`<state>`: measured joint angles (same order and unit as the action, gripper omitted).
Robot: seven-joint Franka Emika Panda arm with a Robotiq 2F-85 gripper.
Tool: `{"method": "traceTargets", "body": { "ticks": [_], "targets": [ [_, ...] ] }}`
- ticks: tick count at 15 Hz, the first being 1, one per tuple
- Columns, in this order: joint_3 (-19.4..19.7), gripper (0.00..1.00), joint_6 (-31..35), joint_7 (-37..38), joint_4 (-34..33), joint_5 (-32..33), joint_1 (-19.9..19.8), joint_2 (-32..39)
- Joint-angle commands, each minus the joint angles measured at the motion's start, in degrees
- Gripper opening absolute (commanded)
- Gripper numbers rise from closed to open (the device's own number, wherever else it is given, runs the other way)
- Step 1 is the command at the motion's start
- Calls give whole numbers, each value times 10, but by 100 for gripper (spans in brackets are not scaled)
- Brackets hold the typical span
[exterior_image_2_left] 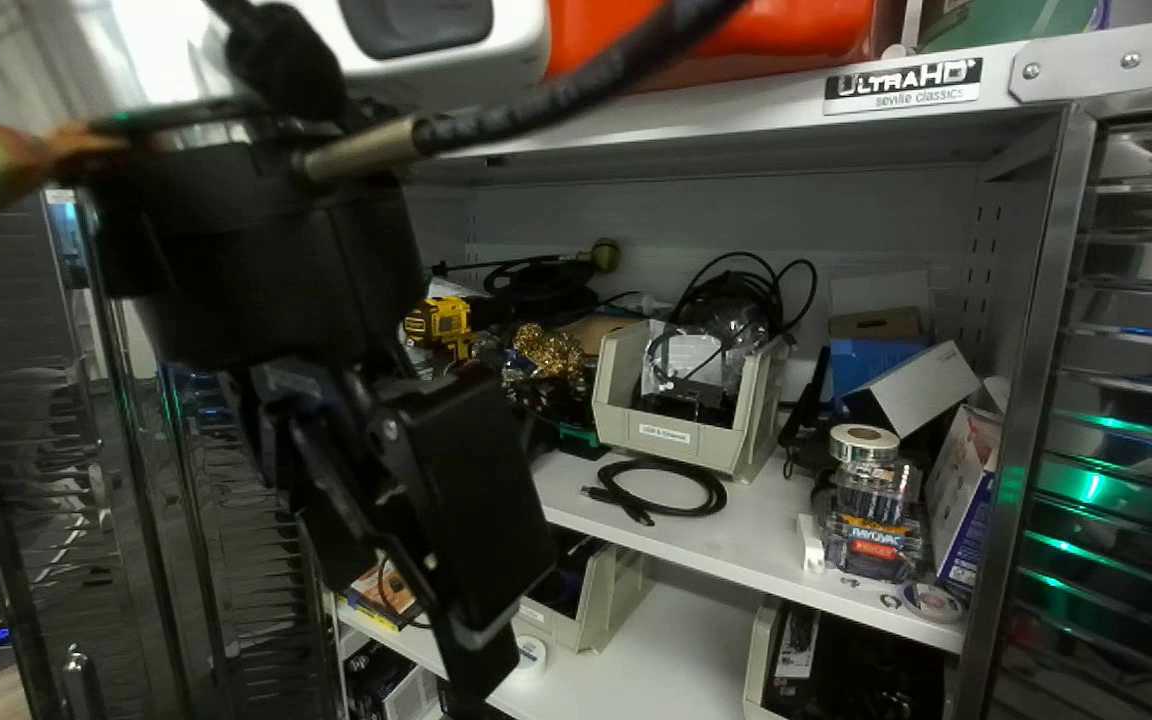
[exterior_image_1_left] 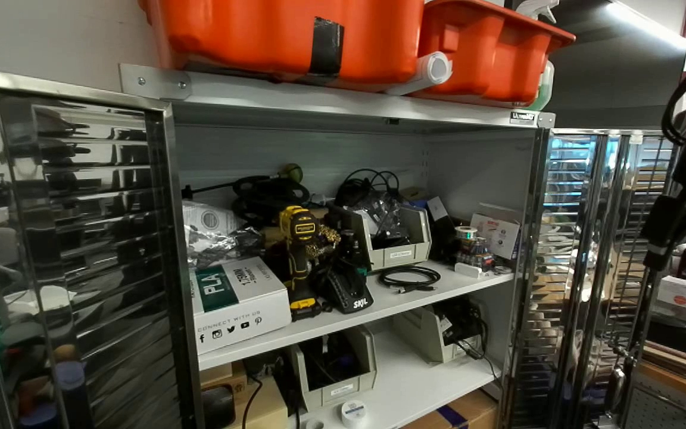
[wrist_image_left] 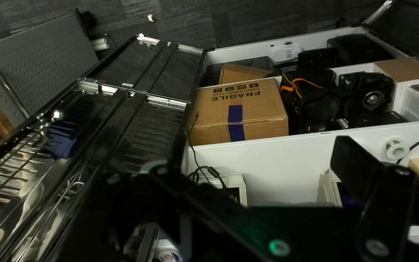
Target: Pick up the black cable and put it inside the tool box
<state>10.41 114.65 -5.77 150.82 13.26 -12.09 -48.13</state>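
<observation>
Black cable (exterior_image_2_left: 716, 494) lies coiled just in front of upper grey bin (exterior_image_2_left: 711, 450); can't tell if they touch. That bin is prob. the "tool box", as no other obvious one shows. Gripper (exterior_image_2_left: 426, 560) hangs well apart from bin, fingers (wrist_image_left: 353, 160) spread w/ nothing held. Pick not yet done, I'd say.

Main risk: cable's thin & flat, so closing a bit high prob. grabs air, while going too deep could jam the fingers. Wrist view doesn't show this cable, so aim may be off. Coming in sideways might knock drill (exterior_image_1_left: 298, 238) or charger (exterior_image_1_left: 343, 286) near bin. If only 1 strand gets pinched, coil could open & plug (exterior_image_2_left: 644, 518) trail, snagging bin's rim. Bin looks packed, w/ plastic bag (exterior_image_1_left: 382, 208) inside & cords (exterior_image_2_left: 726, 295) at its back, so coil might spring out b/c there's little room.
</observation>
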Motion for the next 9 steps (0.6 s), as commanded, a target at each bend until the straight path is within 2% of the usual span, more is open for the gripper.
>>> {"method": "traceTargets", "body": {
  "ticks": [1,9],
  "targets": [
    [5,100,46,9,-13,0,2,54],
    [7,100,147,31,-88,-17,4,255]
  ]
}}
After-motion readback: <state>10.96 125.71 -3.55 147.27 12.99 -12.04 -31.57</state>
